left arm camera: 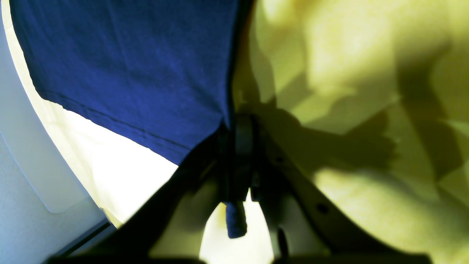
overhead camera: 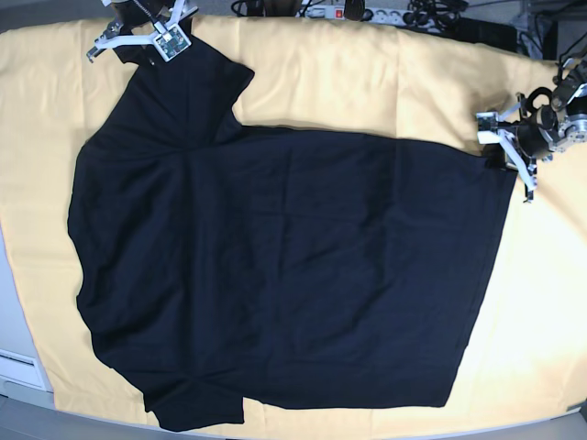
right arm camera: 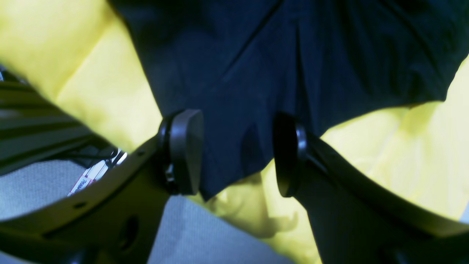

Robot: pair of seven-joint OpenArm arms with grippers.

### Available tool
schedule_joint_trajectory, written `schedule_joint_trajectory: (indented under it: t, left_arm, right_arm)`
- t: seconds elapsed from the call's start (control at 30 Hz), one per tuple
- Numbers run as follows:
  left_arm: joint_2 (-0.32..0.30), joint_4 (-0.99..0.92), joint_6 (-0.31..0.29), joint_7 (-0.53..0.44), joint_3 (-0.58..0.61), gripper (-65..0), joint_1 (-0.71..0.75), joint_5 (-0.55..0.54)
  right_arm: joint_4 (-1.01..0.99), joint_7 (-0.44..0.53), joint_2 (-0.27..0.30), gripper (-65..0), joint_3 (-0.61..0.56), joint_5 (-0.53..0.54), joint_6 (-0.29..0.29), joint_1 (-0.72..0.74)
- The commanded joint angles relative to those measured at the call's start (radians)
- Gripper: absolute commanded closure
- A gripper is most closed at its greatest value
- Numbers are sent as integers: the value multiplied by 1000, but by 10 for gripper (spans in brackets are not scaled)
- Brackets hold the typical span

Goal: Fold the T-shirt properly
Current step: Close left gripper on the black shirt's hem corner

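T-shirt (overhead camera: 293,275) lies flat on the yellow-clothed surface (overhead camera: 367,82); left end effector (left arm camera: 238,139) clenched on its hem corner, right end effector (right arm camera: 238,154) released above the sleeve: pinch both before lifting.

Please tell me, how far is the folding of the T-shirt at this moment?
Done: the T-shirt lies spread flat on the yellow cloth, with no fold made yet. In hand: the left tool is shut on the hem corner, while the right tool stands open, its pads well above the sleeve without gripping. Left: every fold, sleeves and body alike.
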Motion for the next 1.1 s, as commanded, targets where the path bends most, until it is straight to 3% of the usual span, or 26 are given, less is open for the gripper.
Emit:
schedule_joint_trajectory:
  t: [0.0, 0.13, 0.23, 0.33, 0.4, 0.53, 0.63, 0.9, 1.07]
  left_arm:
    - [-18, 14, 17, -26, -2, 0, -4, -10]
    - [-25, 14, 39, -25, -2, 0, -4, -9]
    - [-36, 14, 83, -7, -2, 0, -4, -9]
    - [-47, 14, 106, 1, -2, 0, -4, -10]
    - [-48, 14, 111, 1, -2, 0, -4, -9]
    - [-48, 14, 159, 4, -2, 0, -4, -9]
    - [-48, 24, 162, 42, -2, 0, -4, -9]
    - [-60, 149, 157, 148, -2, 0, -4, -10]
    - [-82, 189, 157, 158, -2, 0, -4, -10]
  right_arm:
    - [2, 18, 3, -330, 3, 0, -4, 0]
    - [-8, 13, 3, -330, 3, 12, -2, 13]
    - [-8, -8, 3, -330, 3, 55, 51, 13]
    - [-8, -12, 3, -330, 3, 55, 48, 13]
    - [-8, -12, 3, -330, 3, 47, 36, 13]
    - [-8, -8, 3, -330, 3, -52, -84, 21]
    - [-8, 0, 3, -330, 3, -87, -129, 21]
    - [-8, -1, 3, -329, 3, -77, -117, 54]
    - [-8, -5, 4, -329, 3, -77, -117, 53]
